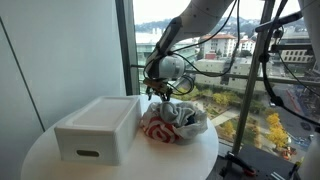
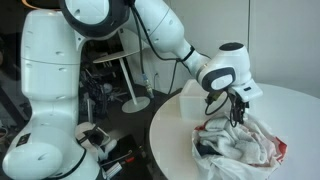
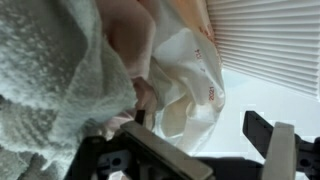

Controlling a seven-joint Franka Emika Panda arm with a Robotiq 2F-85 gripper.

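Note:
A crumpled pile of cloths [image 1: 172,122] in a white and red plastic bag lies on a round white table [image 1: 190,160]. It shows in both exterior views [image 2: 240,148]. My gripper [image 1: 160,93] hangs just above the pile's edge [image 2: 237,110], pointing down. In the wrist view the gripper [image 3: 200,128] is open. Its left finger touches the white bag [image 3: 180,80] and its right finger stands over bare table. A fuzzy grey-green towel [image 3: 45,80] fills the left of that view.
A white rectangular box [image 1: 100,128] [image 2: 190,95] stands on the table beside the pile, and part of it shows behind the gripper. A window with a railing is close behind the table. The robot's base [image 2: 50,90] and cables stand beside the table.

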